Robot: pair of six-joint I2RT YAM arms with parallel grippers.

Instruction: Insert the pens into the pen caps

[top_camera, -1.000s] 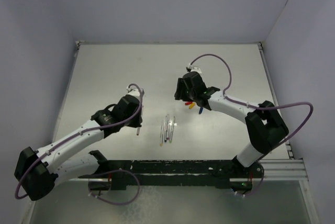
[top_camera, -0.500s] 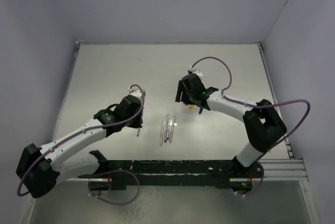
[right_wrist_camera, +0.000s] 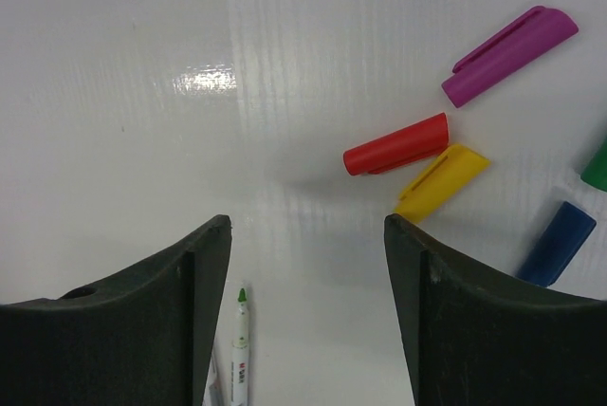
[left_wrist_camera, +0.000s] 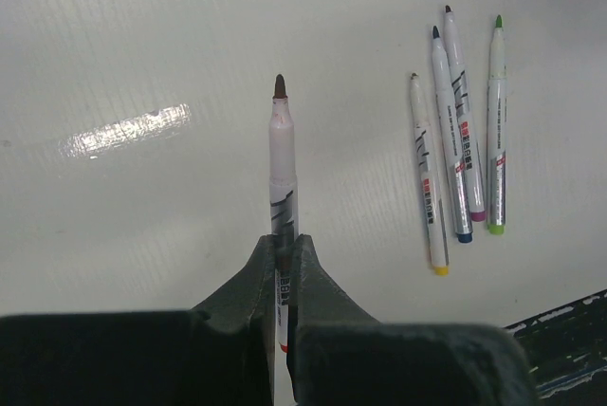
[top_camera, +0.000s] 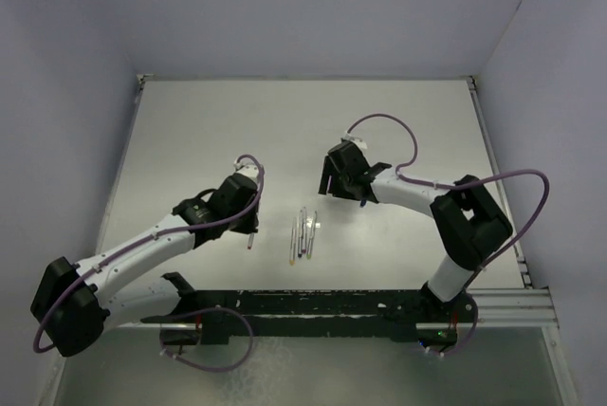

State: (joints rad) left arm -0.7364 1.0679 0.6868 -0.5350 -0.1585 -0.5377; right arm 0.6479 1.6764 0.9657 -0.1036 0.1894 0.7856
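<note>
Left wrist: L hand [left_wrist_camera: 280,259] pinches pen [left_wrist_camera: 281,155]; R hand [right_wrist_camera: 308,235] spread

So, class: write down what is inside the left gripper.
One pen, dark tip pointing away, is clamped in the left gripper. Its fingers cover the pen's rear part.

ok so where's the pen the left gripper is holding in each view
Top external: the held pen pokes out of the left gripper, left of centre.
Left wrist: centre of the picture, dark tip pointing up, clamped at its lower end.
Right wrist: not in it.
Shared landmark: the loose pens lying in a row, right of the held pen in both other views; one green-tipped pen shows at the right wrist view's bottom edge.
</note>
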